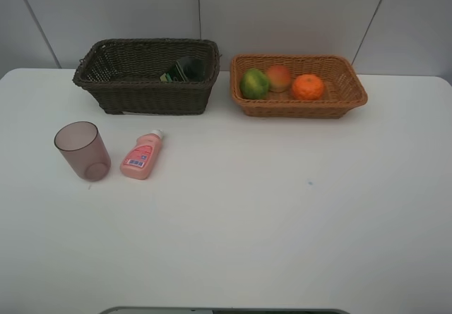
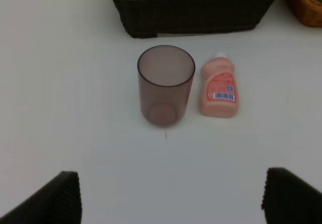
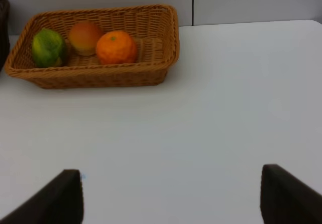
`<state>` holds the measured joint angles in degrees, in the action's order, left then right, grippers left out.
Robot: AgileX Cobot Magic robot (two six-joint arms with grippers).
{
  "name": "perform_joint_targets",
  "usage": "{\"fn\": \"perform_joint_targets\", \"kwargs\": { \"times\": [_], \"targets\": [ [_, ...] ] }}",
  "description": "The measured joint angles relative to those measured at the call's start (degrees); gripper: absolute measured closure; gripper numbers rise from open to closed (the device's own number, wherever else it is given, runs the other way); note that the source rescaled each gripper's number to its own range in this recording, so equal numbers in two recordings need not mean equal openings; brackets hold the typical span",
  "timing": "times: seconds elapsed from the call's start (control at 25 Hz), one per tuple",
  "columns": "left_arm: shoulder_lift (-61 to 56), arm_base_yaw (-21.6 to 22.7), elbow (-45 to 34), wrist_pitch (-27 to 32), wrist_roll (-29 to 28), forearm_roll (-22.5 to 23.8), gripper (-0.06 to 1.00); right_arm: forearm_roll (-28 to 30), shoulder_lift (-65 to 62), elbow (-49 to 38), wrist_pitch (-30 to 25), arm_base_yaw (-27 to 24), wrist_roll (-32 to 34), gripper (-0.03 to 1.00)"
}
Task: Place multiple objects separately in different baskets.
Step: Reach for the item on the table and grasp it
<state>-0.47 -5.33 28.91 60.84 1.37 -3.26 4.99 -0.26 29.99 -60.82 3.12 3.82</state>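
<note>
A translucent mauve cup stands upright on the white table at the left. Beside it lies a pink bottle, cap toward the baskets. The dark brown basket at the back left holds a dark green bottle. In the light tan basket lie a green-yellow fruit, a red-yellow fruit and an orange. My left gripper hangs open short of the cup. My right gripper is open over bare table, well short of the tan basket.
Grey wall panels rise right behind the baskets. Neither arm shows in the high view. A grey edge lies along the table's front.
</note>
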Motion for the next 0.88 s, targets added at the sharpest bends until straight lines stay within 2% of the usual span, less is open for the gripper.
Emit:
{"fn": "perform_joint_targets", "kwargs": {
  "times": [0.24,0.32,0.4,0.64,0.88],
  "targets": [
    [0.7,0.0,0.3,-0.2,0.0,0.2,0.02,0.0,0.0,0.0,0.0,0.0,0.0,0.33],
    [3.4,0.0,1.4,-2.1,0.0,0.3,0.02,0.0,0.0,0.0,0.0,0.0,0.0,0.33],
    [9.0,0.0,3.9,-5.2,0.0,0.3,0.02,0.0,0.0,0.0,0.0,0.0,0.0,0.33],
    [28.8,0.0,11.3,-6.9,0.5,0.4,0.02,0.0,-0.1,0.0,0.0,0.0,0.0,0.33],
    [46.0,0.0,16.8,-12.3,0.7,1.3,0.02,0.0,-0.1,0.0,0.0,0.0,0.0,0.33]
  ]
}}
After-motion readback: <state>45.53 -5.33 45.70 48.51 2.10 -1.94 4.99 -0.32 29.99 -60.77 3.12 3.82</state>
